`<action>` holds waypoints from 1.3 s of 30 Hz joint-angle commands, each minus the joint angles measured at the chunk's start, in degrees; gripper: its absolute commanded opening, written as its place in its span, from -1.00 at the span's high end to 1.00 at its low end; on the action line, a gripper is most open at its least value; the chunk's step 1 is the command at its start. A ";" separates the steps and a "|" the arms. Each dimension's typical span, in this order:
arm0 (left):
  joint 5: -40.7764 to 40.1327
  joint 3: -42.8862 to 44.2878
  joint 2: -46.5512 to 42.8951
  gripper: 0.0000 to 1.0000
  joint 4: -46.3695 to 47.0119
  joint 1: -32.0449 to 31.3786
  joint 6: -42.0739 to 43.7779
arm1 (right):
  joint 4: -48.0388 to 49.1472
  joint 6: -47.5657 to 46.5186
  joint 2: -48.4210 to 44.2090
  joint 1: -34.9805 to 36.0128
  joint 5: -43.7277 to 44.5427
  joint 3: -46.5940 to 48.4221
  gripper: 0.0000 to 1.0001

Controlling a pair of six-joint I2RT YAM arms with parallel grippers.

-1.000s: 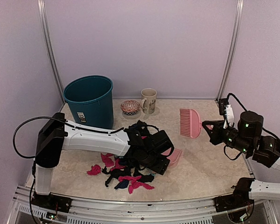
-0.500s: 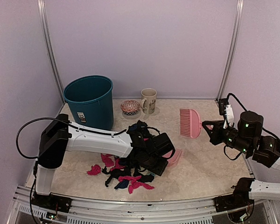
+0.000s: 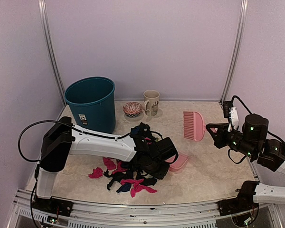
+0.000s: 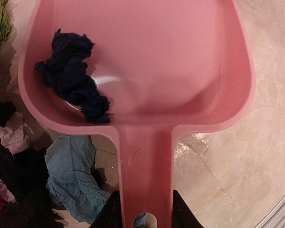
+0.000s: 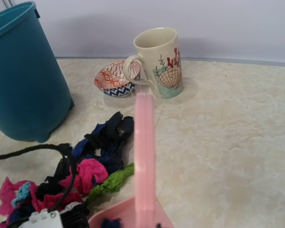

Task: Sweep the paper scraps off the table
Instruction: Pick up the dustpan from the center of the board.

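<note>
Left end effector [image 4: 145, 209] clamps dustpan [image 4: 147, 57], right end effector [image 3: 210, 128] brush [image 3: 194, 125]; navy scrap [image 4: 71, 78] diagonal inside

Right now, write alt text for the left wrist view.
A pink dustpan seen from above holds one navy scrap, its handle between the fingers of the left gripper at the bottom edge. A teal scrap and black scraps lie on the table beside the handle.

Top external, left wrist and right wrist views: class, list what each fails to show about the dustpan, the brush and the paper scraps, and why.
Top external: the left arm covers most of the dustpan and some paper scraps.
Left wrist: the bottom edge cuts off the left gripper at its tips, so its hold on the handle is unclear.
Right wrist: the brush shows edge-on, bristles seen only from the side.
</note>
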 commanded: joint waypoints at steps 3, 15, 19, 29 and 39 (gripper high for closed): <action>-0.05 1.37 0.94 0.59 -0.24 -0.39 0.73 | 0.02 0.50 -1.49 -0.62 0.37 -0.49 1.00; -3.53 4.70 -3.32 0.82 -5.16 -0.43 3.82 | -0.31 0.28 -2.51 -0.62 1.45 -0.37 1.00; -3.17 6.50 -5.31 0.89 -8.73 -0.43 6.08 | 0.44 -0.45 -2.34 -0.62 1.79 -0.05 1.00; 11.77 0.28 -12.68 1.00 -3.17 3.41 7.72 | 2.79 -1.98 -2.49 -0.62 3.51 1.67 1.00; 39.92 -16.07 -21.95 1.00 18.74 9.54 -0.16 | 4.53 -3.28 -3.40 -0.62 5.87 4.73 1.00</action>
